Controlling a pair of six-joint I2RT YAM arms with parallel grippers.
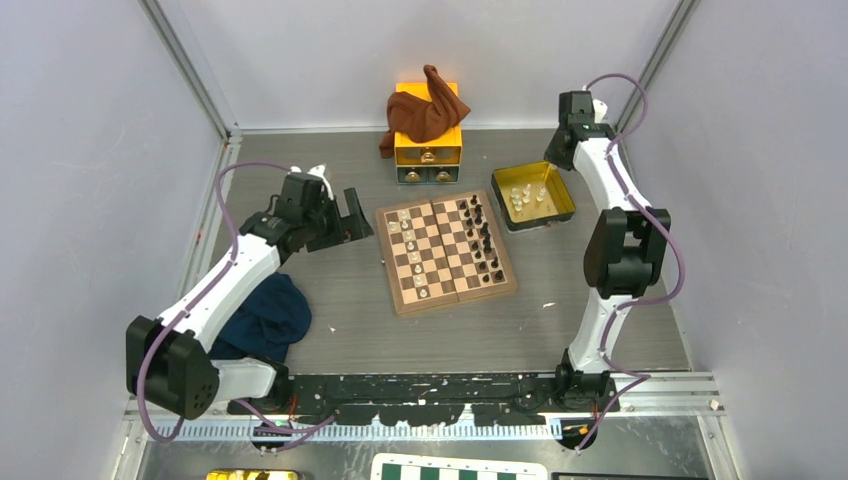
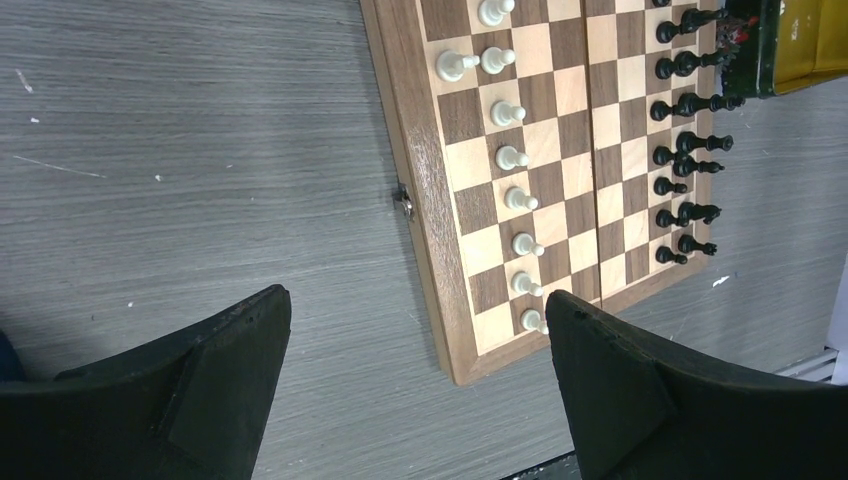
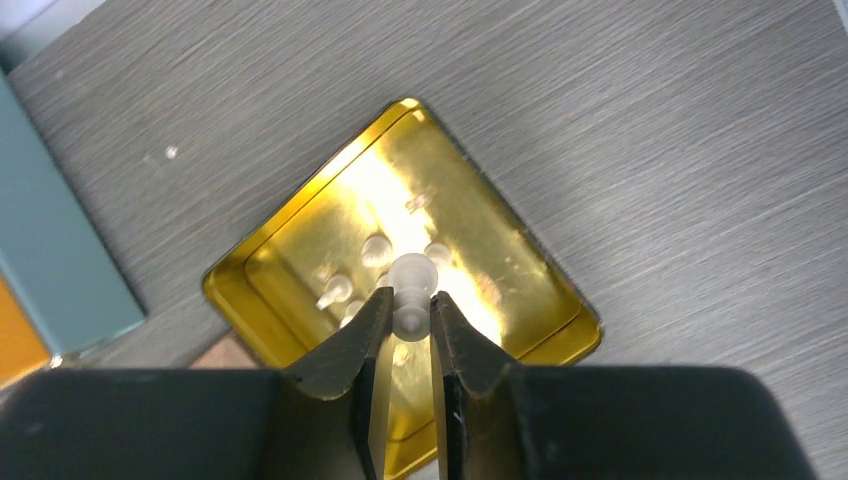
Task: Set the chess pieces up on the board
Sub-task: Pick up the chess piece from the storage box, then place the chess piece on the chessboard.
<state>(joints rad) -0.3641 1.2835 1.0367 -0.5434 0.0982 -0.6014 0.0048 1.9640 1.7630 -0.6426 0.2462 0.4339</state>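
The board [image 1: 445, 255] lies mid-table. Cream-white chess pieces [image 1: 405, 250] stand along its left side and dark chess pieces [image 1: 482, 235] in two rows along its right. In the left wrist view the white pawns [image 2: 515, 200] form a column and the dark pieces [image 2: 685, 150] stand beyond. My left gripper [image 1: 350, 215] hovers left of the board, open and empty [image 2: 417, 298]. My right gripper [image 3: 410, 300] is shut on one cream-white chess piece [image 3: 412, 280], high above the yellow tray [image 3: 500, 270], which holds several more white pieces.
The yellow tray [image 1: 560, 195] sits right of the board's far corner. A yellow and green drawer box [image 1: 428, 150] with a brown cloth [image 1: 425, 110] stands behind the board. A dark blue cloth [image 1: 265, 315] lies near left. A green-and-white checkered board [image 1: 460, 468] is at the bottom edge.
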